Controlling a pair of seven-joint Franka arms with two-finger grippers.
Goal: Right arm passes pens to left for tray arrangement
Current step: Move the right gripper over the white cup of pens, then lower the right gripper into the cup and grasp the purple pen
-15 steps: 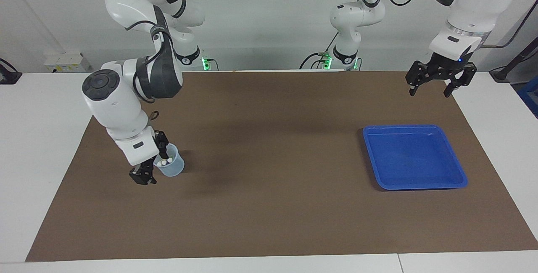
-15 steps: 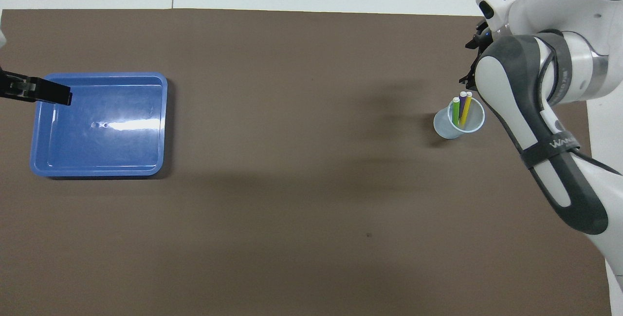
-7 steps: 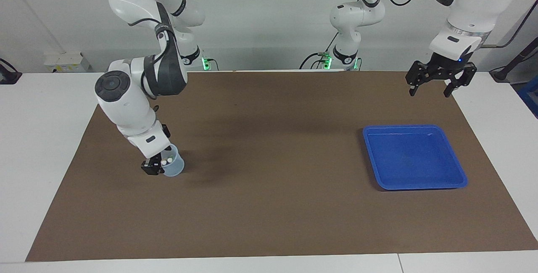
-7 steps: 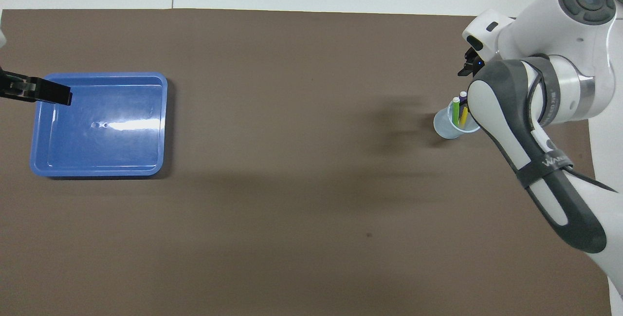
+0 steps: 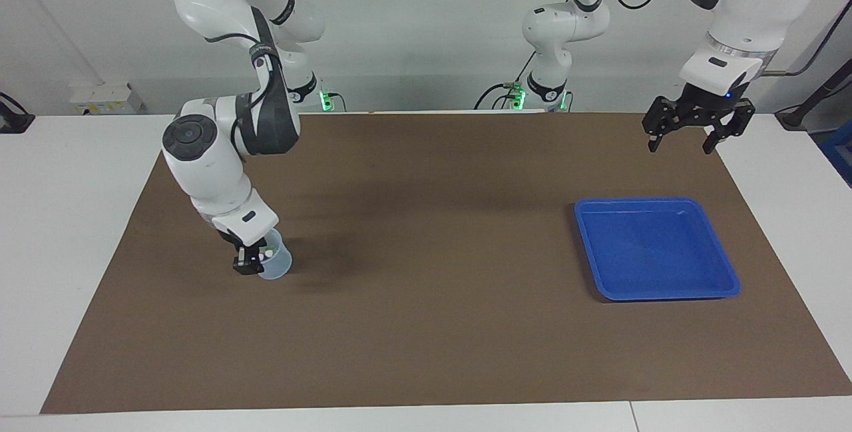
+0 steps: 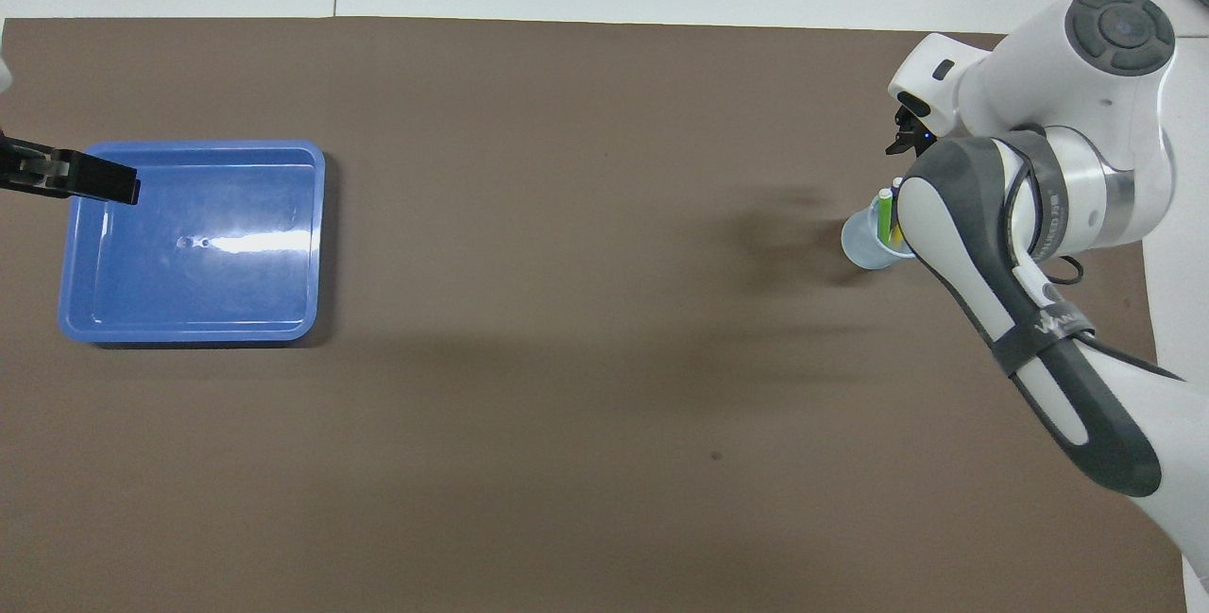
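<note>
The pens [image 5: 267,254] stand in a small translucent pale-blue cup [image 5: 277,267] toward the right arm's end of the table; only their whitish tips show here. From overhead the green pen [image 6: 885,215] shows in the cup [image 6: 859,245], and the right arm hides most of the others. My right gripper [image 5: 247,263] points down at the cup's rim beside the pen tips. The blue tray [image 5: 655,201] lies bare toward the left arm's end. My left gripper [image 5: 680,147] hangs open over the mat near the tray, holding nothing.
A brown mat [image 5: 426,325] covers the table between cup and tray [image 6: 317,245]. One of the left gripper's fingers [image 6: 94,181] juts over the tray's edge in the overhead view. White table [image 5: 66,219] borders the mat.
The right arm swung its gripper from beside the cup to the rim at the pen tips, covering more of the cup from overhead. The left arm stayed still.
</note>
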